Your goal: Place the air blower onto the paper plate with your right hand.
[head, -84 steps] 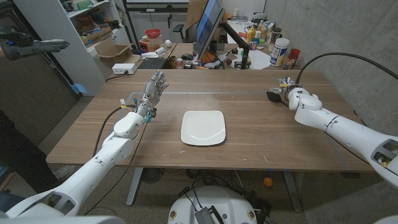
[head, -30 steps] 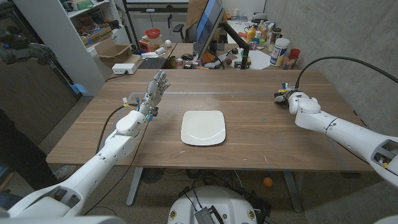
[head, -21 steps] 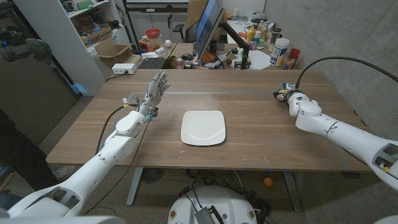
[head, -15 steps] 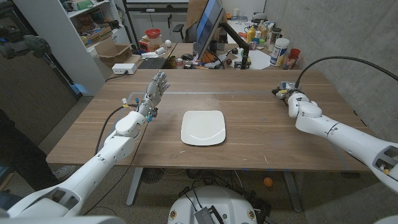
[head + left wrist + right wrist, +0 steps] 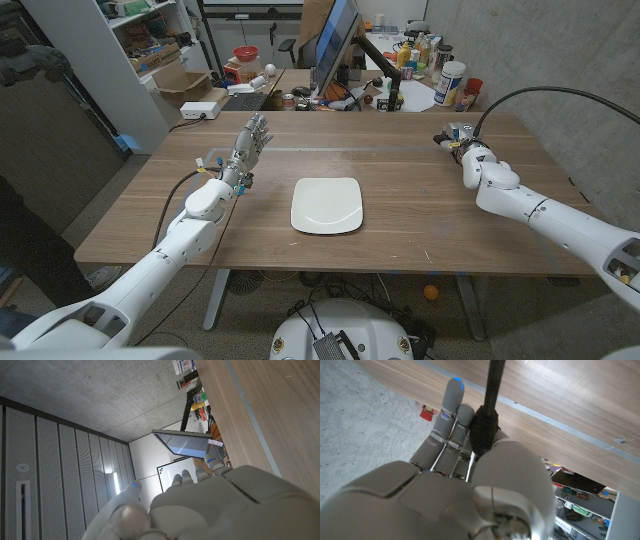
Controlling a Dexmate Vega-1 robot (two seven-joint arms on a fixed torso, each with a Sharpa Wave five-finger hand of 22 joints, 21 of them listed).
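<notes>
The paper plate (image 5: 326,205) lies in the middle of the worktop (image 5: 400,245), with bare wood all round it.

The right hand (image 5: 459,141) is well to the right of the plate, near the worktop's far right edge. Its wrist view shows the fingers (image 5: 451,415) curled beside a black tube-like part (image 5: 490,405). This is probably the air blower (image 5: 447,135), a small dark thing at the fingers, though I cannot tell how firmly it is held.

The left hand (image 5: 248,145) stands up to the left of the plate, beyond its far left corner, fingers spread and holding nothing.

Beyond the worktop's far edge, behind the plate, a monitor (image 5: 335,40) stands among clutter, with bottles (image 5: 450,82) off to the right.
</notes>
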